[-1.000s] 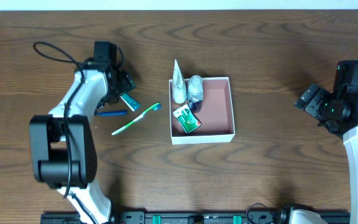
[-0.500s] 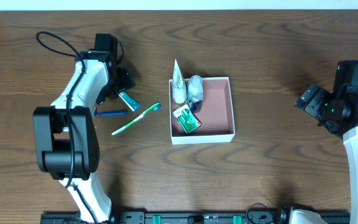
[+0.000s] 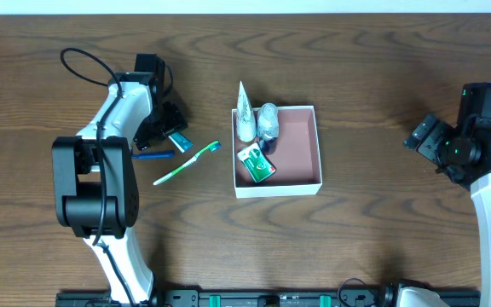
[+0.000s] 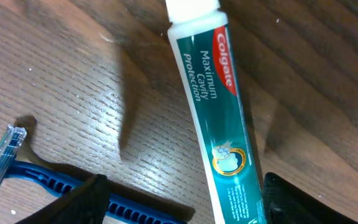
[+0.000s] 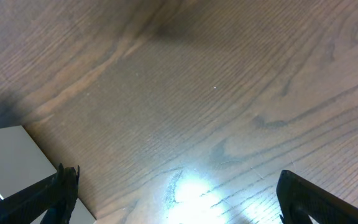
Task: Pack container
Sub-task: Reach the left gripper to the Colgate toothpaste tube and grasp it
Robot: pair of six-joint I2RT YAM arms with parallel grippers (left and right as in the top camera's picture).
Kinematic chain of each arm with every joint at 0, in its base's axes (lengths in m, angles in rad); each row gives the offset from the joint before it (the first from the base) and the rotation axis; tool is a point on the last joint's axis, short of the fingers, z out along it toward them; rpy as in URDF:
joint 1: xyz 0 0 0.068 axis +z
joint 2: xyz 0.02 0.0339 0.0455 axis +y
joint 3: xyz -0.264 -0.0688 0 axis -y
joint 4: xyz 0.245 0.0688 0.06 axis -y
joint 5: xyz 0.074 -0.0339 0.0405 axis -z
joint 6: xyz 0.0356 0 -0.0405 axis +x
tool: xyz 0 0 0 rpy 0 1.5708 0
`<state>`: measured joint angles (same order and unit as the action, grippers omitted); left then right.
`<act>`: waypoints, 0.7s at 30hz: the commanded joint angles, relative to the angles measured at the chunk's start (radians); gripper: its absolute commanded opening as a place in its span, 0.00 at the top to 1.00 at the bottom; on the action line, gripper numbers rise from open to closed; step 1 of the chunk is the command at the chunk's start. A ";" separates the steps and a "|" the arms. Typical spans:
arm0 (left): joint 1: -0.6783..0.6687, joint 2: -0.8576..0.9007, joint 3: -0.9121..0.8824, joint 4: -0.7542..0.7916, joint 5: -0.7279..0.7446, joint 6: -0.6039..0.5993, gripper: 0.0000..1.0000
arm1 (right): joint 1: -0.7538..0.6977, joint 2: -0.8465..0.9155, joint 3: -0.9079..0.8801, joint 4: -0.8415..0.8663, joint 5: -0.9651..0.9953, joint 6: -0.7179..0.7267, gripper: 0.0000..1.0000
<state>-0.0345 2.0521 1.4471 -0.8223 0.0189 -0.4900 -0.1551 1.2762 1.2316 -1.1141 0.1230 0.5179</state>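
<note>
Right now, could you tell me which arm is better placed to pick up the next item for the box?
Left. The left gripper hangs open directly over the toothpaste tube, with the razor and toothbrush beside it. The right gripper is over bare table, beyond the container.

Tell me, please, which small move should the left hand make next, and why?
Probably lower a little and close on the toothpaste tube. In the left wrist view the left hand is open, with one finger on each side of the tube, which lies outside the container. The blue razor lies close to one finger, so a centred descent seems wise.
</note>
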 commanded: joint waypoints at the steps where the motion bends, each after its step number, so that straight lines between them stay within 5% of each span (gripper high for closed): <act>1: 0.003 0.029 0.014 -0.008 0.000 0.014 0.26 | -0.008 0.003 0.010 -0.002 0.000 -0.010 0.01; 13: 0.003 0.056 0.014 0.029 -0.005 0.026 0.29 | -0.008 0.003 0.010 -0.002 0.000 -0.010 0.01; 21: 0.002 0.056 0.014 0.050 -0.005 0.037 0.53 | -0.008 0.003 0.010 -0.002 0.000 -0.010 0.01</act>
<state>-0.0345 2.0899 1.4471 -0.7731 0.0227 -0.4667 -0.1551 1.2762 1.2316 -1.1141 0.1230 0.5179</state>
